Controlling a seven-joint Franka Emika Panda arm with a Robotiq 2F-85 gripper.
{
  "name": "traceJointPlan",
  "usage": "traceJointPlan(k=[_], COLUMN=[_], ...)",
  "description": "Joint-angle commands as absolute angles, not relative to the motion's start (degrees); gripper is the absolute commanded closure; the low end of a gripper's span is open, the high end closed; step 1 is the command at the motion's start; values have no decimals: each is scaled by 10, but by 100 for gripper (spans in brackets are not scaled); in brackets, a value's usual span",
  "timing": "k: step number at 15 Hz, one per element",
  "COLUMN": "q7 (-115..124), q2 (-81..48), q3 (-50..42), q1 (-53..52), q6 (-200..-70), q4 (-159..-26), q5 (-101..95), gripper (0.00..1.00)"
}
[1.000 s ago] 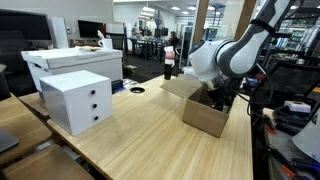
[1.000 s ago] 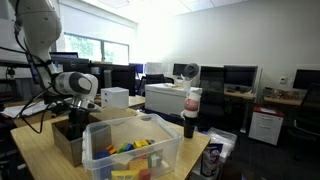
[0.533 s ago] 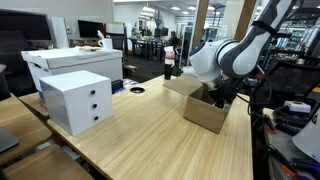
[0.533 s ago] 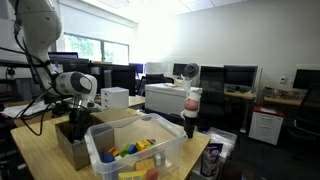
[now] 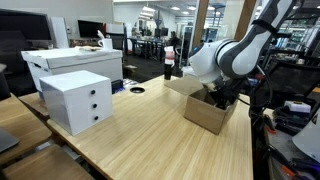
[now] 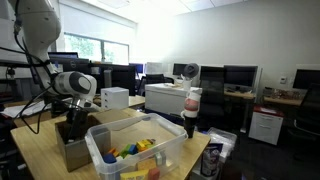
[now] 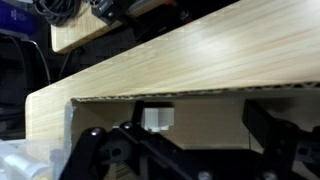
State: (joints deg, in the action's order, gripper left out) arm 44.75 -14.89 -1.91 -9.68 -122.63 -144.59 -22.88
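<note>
Gripper (image 7: 190,150) sunk inside cardboard box (image 5: 209,114), fingers spread, pinching nothing. Box has crept slightly along counter (image 5: 140,135) over last second (toward plastic bin (image 6: 135,150), in an exterior view). I reckon I'm shoving the box from inside. Small white block (image 7: 157,118) lies in box ahead of me, apart from fingers.

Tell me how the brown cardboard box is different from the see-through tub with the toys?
The cardboard box is brown and you cannot see through it; the plastic tub is clear, so its colourful toys show. The gripper reaches into the cardboard box, but nothing reaches into the plastic tub. Both are open on top and sit on the wooden table.
</note>
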Motion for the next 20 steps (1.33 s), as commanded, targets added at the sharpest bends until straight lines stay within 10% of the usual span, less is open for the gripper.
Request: traceJointPlan(k=[1, 20], q7=[388, 210], q2=[-155, -109], q3=[-6, 25], q1=[-75, -75], q6=[-1228, -1435], q4=[-1444, -1447], q5=[-167, 41], gripper=[0, 0])
